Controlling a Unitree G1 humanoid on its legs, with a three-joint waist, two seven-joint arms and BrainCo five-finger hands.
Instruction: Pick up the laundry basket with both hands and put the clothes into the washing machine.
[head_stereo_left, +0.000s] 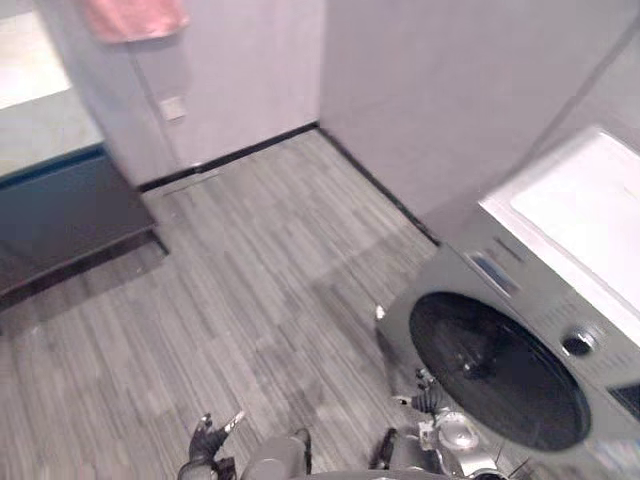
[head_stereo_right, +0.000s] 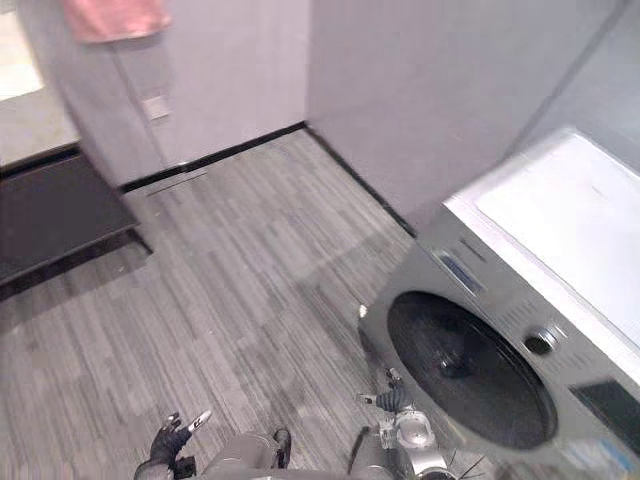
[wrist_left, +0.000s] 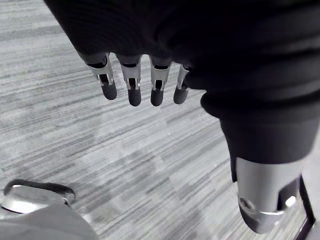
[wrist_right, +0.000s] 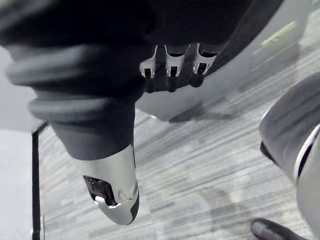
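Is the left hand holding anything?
No: in the left wrist view the left hand has straight fingers over the grey floor, with nothing in its grasp.

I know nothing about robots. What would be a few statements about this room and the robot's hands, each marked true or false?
1. The left hand and the right hand hold nothing, fingers relaxed. True.
2. The washing machine stands on the robot's left. False: it stands on its right.
3. A pink cloth hangs high up ahead, to the left. True.
4. The floor is white tile. False: it is grey and striped.
5. The machine's top is black. False: it is white.
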